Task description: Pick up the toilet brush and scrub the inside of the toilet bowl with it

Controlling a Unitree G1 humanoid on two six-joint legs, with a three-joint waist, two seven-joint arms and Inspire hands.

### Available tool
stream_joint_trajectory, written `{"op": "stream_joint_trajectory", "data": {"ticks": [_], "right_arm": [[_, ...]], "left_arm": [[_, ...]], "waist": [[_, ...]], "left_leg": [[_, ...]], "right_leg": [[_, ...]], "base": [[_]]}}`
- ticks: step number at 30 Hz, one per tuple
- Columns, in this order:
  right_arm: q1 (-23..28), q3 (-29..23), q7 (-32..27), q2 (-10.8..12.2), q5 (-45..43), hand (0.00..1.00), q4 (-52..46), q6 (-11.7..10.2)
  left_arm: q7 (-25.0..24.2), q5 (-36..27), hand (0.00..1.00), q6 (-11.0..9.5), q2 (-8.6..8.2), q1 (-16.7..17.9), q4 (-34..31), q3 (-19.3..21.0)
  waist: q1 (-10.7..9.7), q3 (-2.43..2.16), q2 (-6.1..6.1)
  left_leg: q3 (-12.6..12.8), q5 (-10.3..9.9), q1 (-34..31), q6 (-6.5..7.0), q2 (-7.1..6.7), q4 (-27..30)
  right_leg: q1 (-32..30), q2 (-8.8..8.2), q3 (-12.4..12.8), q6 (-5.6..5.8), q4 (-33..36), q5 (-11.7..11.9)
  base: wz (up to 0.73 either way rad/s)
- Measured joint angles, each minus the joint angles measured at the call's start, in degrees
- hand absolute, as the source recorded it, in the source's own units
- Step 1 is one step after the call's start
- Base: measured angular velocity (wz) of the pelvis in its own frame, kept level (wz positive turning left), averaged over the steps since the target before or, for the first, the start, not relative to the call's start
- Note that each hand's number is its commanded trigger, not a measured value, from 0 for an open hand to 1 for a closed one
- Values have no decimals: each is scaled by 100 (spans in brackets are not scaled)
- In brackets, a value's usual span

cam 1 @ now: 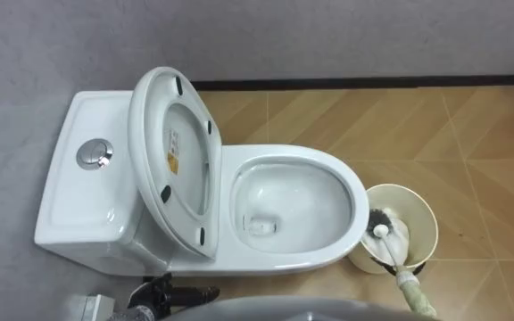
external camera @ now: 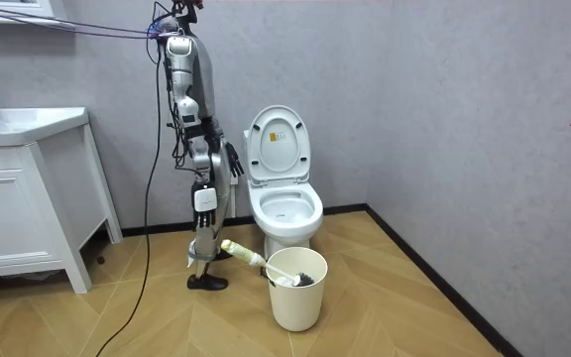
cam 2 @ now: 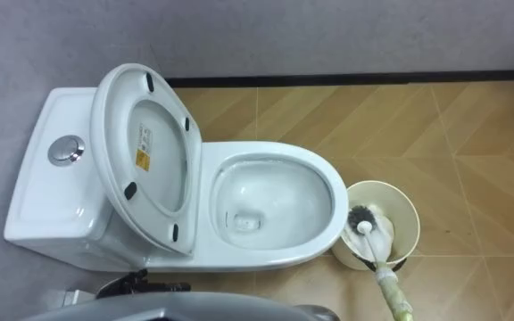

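The brush (cam 1: 385,234) sits head-down in the bucket (cam 1: 422,214) just beside the open toilet (cam 1: 302,209), its handle leaning out toward the robot with nothing holding it. The right hand (external camera: 233,167) hangs at the hip and the left hand (cam 1: 172,292) is raised by the toilet's tank. I can't tell how open either is. A sideways tug on that slanted handle could tip the bucket.

Surfaces I see from the console
Toilet (cam 1: 357,201): glossy white ceramic; seat lid (cam 1: 186,134): smooth shiny plastic; flush button (cam 1: 95,155): bright chrome metal; bucket (cam 1: 422,209): cream matt plastic; brush (cam 1: 381,230): dark bristles, white plastic head; floor (cam 1: 471,134): satin wood-look boards; wall (cam 1: 328,36): grey, matt, faintly rough.
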Motion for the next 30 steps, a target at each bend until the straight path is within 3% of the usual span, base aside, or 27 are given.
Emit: {"op": "stream_joint_trajectory", "data": {"ticks": [11, 18, 23, 28, 30], "right_arm": [[59, -74, -65, 3, 28, 0, -53, 36], [84, -208, -784, -51, 155, 0, -485, -164], [82, -256, -1280, -148, 152, 0, -712, -424], [-208, -497, -2051, -181, 791, 0, -1152, -1097], [-346, -508, -2207, -179, 899, 0, -1152, -1229]], "left_arm": [[73, 50, 0, 5, -7, 53, -87, 105], [291, 58, 0, -14, -12, 85, -205, 88], [448, 54, 0, -126, 10, 89, -189, 82], [689, 54, 0, -313, 86, 129, -139, 91], [734, 60, 0, -345, 97, 127, -92, 110]], "waist": [[-2, -13, -37], [1, 2, -19], [6, 12, 1], [10, 15, -22], [23, 12, -37]], "left_leg": [[-20, -10, 82, 0, -3, -69], [-2, -24, 36, 1, -5, -60], [7, -24, 0, 1, -5, -48], [43, -24, -19, -1, -5, -46], [32, -23, -35, -1, -8, -43]], "right_leg": [[50, 10, 59, 4, 4, -22], [7, 18, 68, 5, -17, -22], [-37, 19, 70, 4, -12, -21], [-58, 39, 97, -12, -19, -10], [-59, 40, 91, -11, -36, -9]], "base": [[-1], [0], [-1], [-4], [7]]}}
